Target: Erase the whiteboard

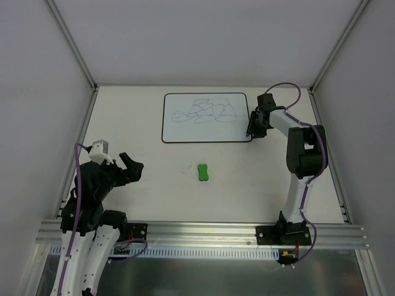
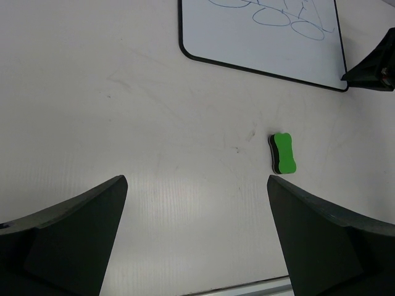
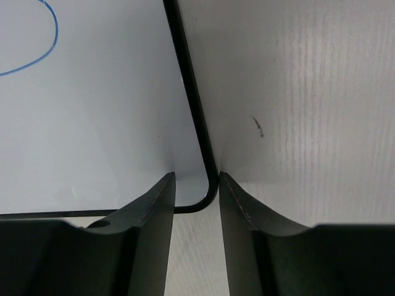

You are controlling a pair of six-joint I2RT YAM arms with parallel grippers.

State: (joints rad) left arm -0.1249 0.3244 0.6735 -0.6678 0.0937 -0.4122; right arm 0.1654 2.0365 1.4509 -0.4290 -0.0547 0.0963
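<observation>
The right gripper [image 1: 252, 132] is seen lowered at the right near corner of the whiteboard [image 1: 185, 131], at the far right of the table [image 1: 154, 191]. In the right wrist view, the gripper [image 3: 196, 176] is shown with its jaws drawn close together and a narrow gap left between them. The board's black rim [image 3: 196, 117] is seen running into that gap just where it rounds the corner. One finger [image 3: 154, 209] is placed over the white surface of the whiteboard [image 3: 92, 135], the other [image 3: 241, 216] over the bare table [image 3: 308, 92] just outside the rim. Whether the rim is actually pinched cannot be told.

The left gripper [image 1: 129, 166] is held above the near left part of the table, well apart from the board. Its jaws are spread wide in the left wrist view [image 2: 194, 182], and nothing is held between them.

The whiteboard is laid flat at the far middle of the table, its long sides running left to right. Thin dark scribbles [image 1: 207, 112] are carried on its upper half. In the left wrist view, the whiteboard [image 2: 247, 43] is seen at the top of the picture, with looping lines [image 2: 278, 13] on it and the dark tip of the right gripper [image 2: 373, 65] at its corner.

A small green eraser [image 1: 202, 172] is seen lying on the table between the two arms, nearer than the board and touched by neither gripper. In the left wrist view, the eraser [image 2: 284, 153] is seen ahead of the open jaws, towards the right.
</observation>
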